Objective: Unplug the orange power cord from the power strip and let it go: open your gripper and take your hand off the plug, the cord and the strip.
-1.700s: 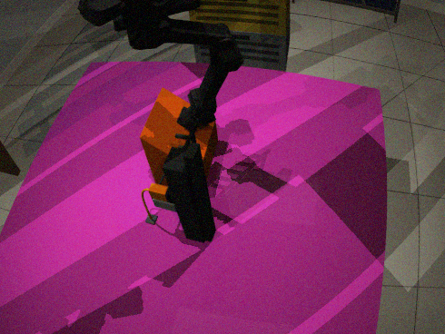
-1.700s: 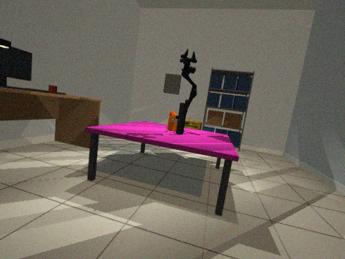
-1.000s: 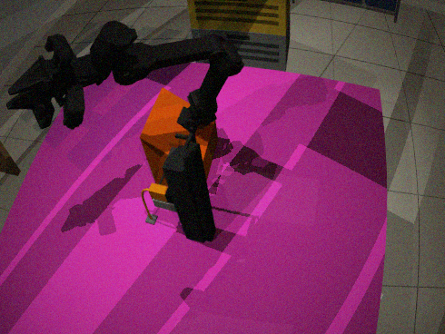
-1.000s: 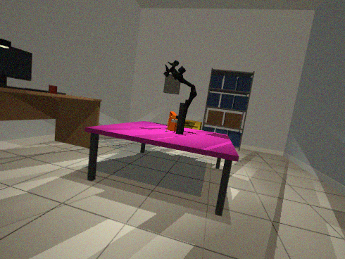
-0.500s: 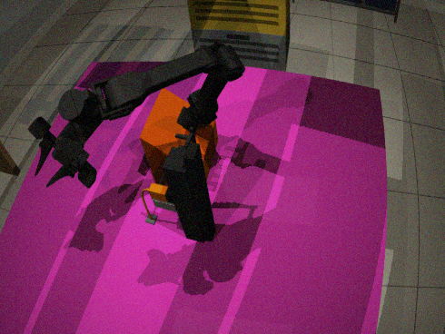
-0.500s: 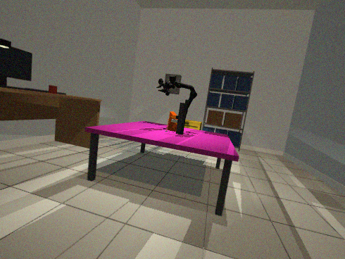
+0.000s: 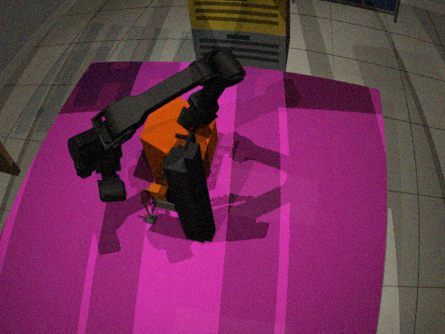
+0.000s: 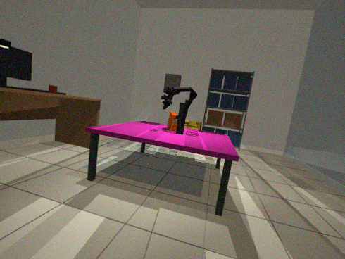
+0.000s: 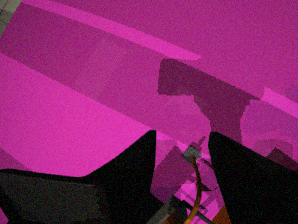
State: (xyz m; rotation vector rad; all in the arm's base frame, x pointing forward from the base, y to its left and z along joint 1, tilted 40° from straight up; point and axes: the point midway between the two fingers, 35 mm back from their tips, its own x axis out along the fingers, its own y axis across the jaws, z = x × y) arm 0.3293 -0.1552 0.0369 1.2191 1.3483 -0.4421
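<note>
My gripper [image 7: 112,191] [image 8: 165,106] [image 9: 182,137] is open and empty, its fingers partly apart, above the table left of the arm's base. A smaller orange piece [image 7: 158,191], which looks like the plug, sits at the end of a grey bar [image 7: 164,205], which looks like the power strip. Whether the plug is seated I cannot tell. The arm's base hides the rest of the strip. The thin orange cord [image 7: 147,205] [image 9: 199,182] loops from the plug to a small grey block [image 7: 151,220] [image 9: 191,152] on the table. In the wrist view it shows between and below the fingertips.
A large orange block [image 7: 164,122] [image 8: 171,126] stands right behind the plug, close to the arm's base [image 7: 192,204]. All stand on a magenta table [image 7: 182,295] [image 8: 158,137] [image 9: 75,115]. A wooden desk [image 8: 77,119] and a shelf [image 8: 229,91] stand beyond the table.
</note>
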